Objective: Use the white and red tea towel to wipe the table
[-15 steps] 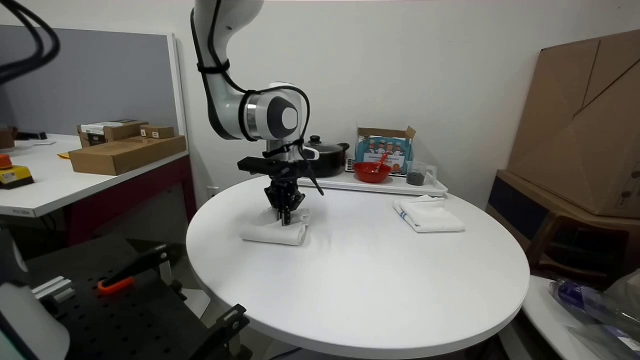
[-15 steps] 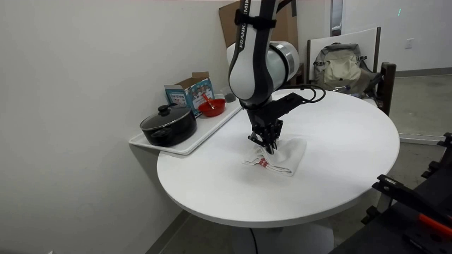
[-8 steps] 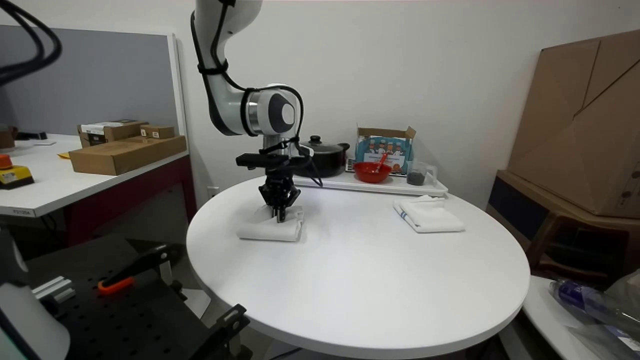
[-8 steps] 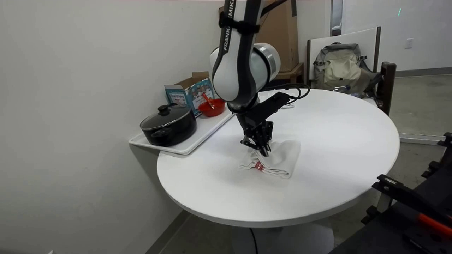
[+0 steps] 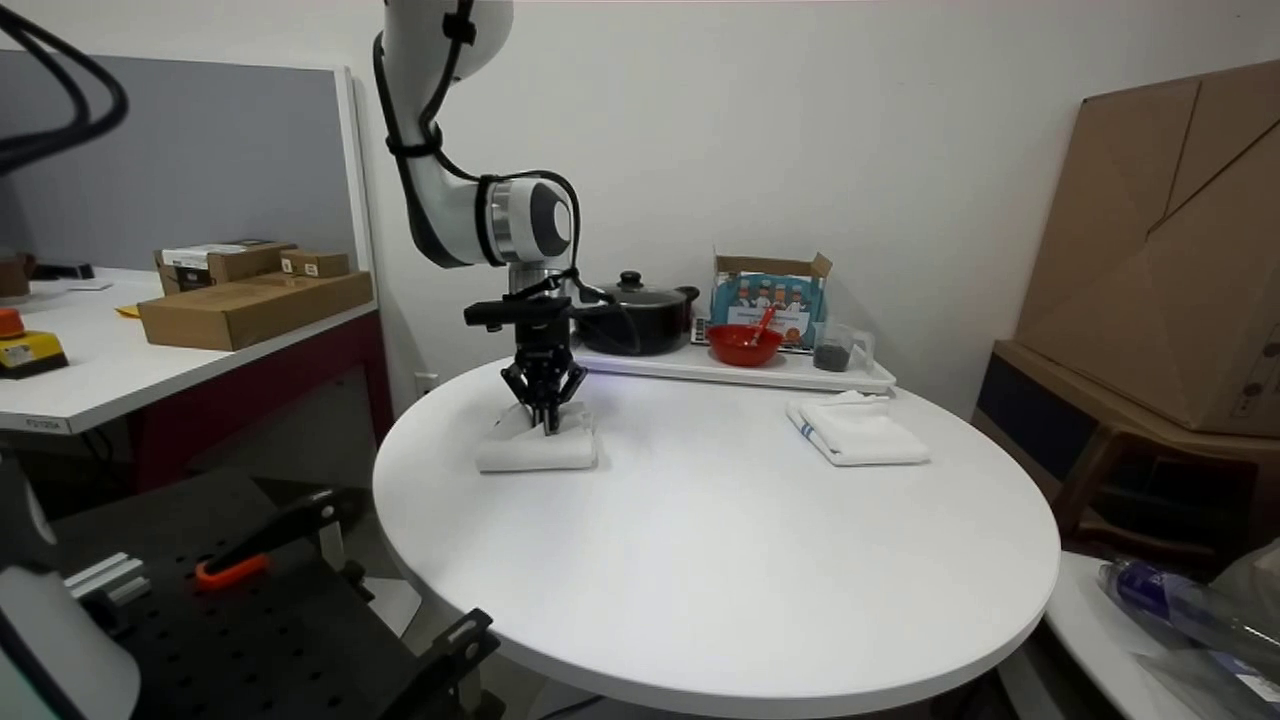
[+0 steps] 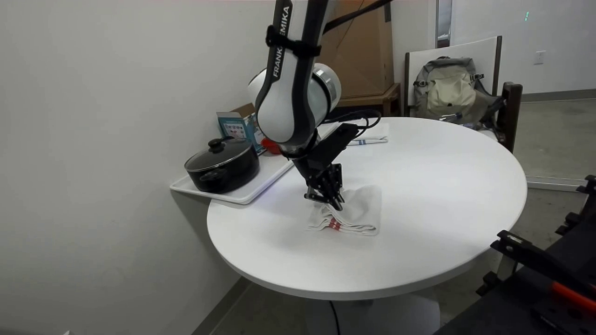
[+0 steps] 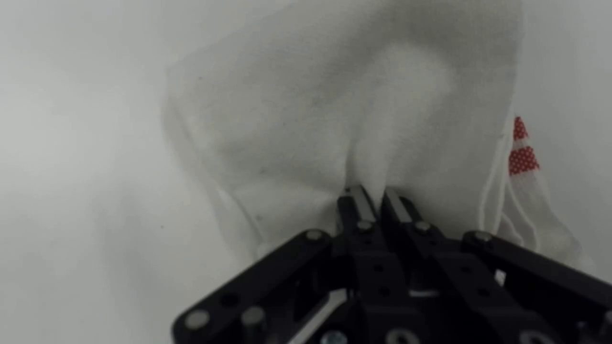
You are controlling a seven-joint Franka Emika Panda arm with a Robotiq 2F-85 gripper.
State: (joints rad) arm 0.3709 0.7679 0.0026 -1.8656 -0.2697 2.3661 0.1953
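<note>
gripper (image 7: 377, 199) held a pinched fold of tea towel (image 6: 357, 212) on the table (image 5: 700, 560), inside the surface edge.

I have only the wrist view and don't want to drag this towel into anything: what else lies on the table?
Observer: Another folded cloth, blue-striped, lies on the table, well apart from your towel.
Operator: Anything taller?
Observer: A lidded pot, for one, stands on a white tray beside the wall.
Operator: Is that tray fully on the table?
Observer: No; in an exterior view, its end under the pot juts past the table's edge.
</note>
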